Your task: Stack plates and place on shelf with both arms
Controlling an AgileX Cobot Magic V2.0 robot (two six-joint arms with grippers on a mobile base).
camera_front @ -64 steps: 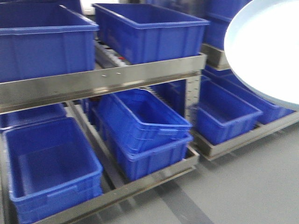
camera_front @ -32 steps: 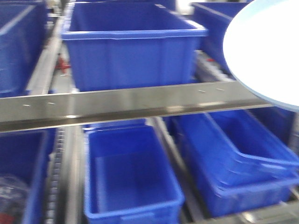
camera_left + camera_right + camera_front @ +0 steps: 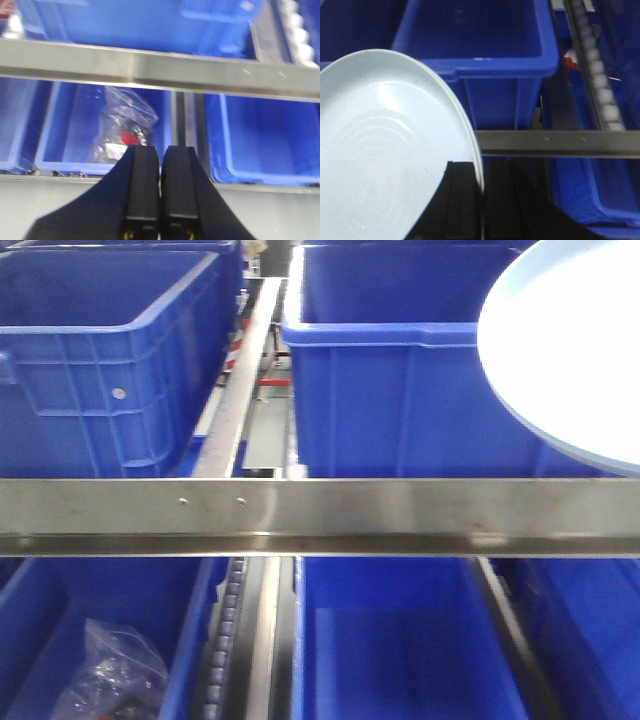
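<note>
Carry step: right gripper pinches the plate rim, shelf rail just ahead. Left gripper closed, empty. Next, judged: lift over the rail and place.

I count one plate in my right gripper, five blue bins up front, one bagged part.
</note>
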